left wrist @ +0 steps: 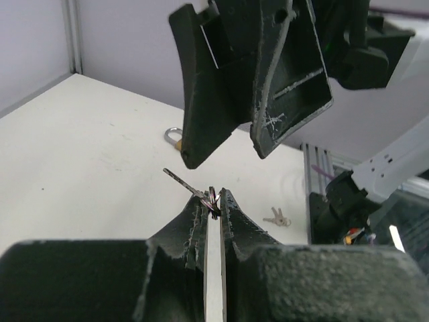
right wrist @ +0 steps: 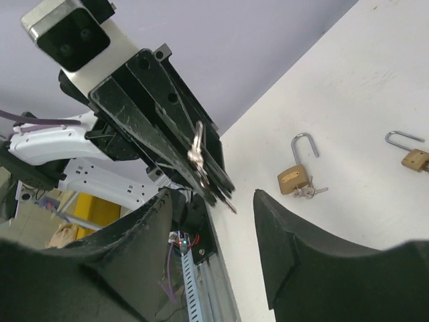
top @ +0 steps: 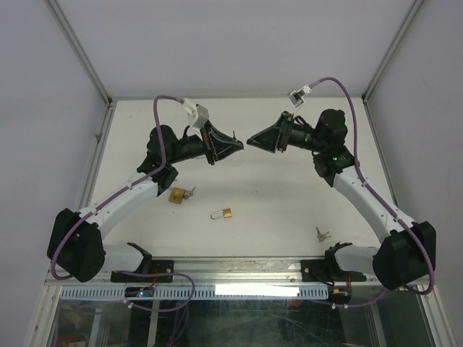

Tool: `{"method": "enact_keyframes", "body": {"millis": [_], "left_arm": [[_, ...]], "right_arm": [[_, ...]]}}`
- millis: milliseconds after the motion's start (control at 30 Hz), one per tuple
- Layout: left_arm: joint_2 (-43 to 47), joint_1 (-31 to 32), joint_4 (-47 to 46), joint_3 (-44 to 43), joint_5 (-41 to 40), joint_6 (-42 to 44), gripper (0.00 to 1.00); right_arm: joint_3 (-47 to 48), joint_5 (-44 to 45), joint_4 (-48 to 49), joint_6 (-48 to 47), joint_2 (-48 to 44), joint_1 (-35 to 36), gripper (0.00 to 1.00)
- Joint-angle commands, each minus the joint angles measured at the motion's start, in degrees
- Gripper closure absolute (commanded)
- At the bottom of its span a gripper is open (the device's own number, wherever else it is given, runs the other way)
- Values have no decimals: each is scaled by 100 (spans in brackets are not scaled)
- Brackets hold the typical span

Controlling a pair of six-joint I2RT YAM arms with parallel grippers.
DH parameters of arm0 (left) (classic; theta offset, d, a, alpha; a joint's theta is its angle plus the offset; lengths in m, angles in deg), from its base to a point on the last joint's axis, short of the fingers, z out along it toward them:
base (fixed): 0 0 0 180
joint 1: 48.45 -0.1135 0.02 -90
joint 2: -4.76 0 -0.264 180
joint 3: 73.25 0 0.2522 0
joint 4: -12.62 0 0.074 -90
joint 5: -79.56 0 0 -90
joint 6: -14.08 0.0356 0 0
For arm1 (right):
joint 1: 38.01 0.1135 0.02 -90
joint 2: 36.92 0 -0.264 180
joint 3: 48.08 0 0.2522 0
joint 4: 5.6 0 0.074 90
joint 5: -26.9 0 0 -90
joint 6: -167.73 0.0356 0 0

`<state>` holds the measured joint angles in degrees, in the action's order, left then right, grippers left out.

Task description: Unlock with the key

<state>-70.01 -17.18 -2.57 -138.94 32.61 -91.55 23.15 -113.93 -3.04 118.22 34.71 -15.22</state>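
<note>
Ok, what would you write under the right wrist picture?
Open right gripper faces the left gripper, which pinches a key; two brass padlocks lie on the white table.

No writing, brand, number or sign can be read in any view. The face of the open brass padlock [right wrist: 295, 178] carries a paler patch, too small and blurred to make out, and the second brass padlock [right wrist: 415, 159] shows nothing legible.

White table [top: 289, 195] bears left padlock [top: 176, 195], central padlock [top: 224, 213] and loose keys [top: 322, 233].
</note>
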Motion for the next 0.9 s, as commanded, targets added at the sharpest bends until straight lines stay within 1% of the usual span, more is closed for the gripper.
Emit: {"method": "enact_keyframes", "body": {"millis": [0, 33, 67, 133, 200, 267, 300, 367, 467, 600, 633, 800, 867], "left_arm": [[17, -148, -1188, 22, -424, -2026, 100], [1, -155, -1221, -9, -425, -2133, 100], [4, -149, -1200, -44, -494, -2154, 100], [-14, -168, -1209, -69, -632, -2279, 100], [-53, -165, -1449, -65, -559, -2393, 100], [-89, -165, -1580, -72, -435, -2409, 100], [-91, -165, -1568, -78, -422, -2404, 100], [-102, -170, -1519, -103, -392, -2357, 100], [-100, -156, -1524, -116, -333, -2331, 100], [-104, -158, -1516, -114, -339, -2330, 100], [-97, -156, -1524, -101, -347, -2330, 100], [-79, -156, -1489, -95, -314, -2279, 100], [-76, -157, -1475, -94, -298, -2269, 100]], "right_arm": [[175, -111, -561, -33, -465, -113, 45], [188, 260, -752, -1118, -530, -104, 47], [158, 437, -958, -1451, -598, -80, 49], [-73, 831, -813, -1909, -728, 69, 51], [-458, 1006, 83, -2100, -808, 254, 52], [-669, 1138, 774, -2368, -808, 459, 53], [-667, 1132, 905, -2606, -785, 545, 55], [-558, 1056, 865, -3056, -688, 650, 56], [-232, 692, 547, -3189, -412, 660, 58], [34, 445, 325, -3111, -213, 660, 73], [36, 430, 313, -3109, -218, 661, 74], [65, 394, 246, -3153, -247, 624, 72], [184, 313, 161, -3175, -198, 614, 75]]}}
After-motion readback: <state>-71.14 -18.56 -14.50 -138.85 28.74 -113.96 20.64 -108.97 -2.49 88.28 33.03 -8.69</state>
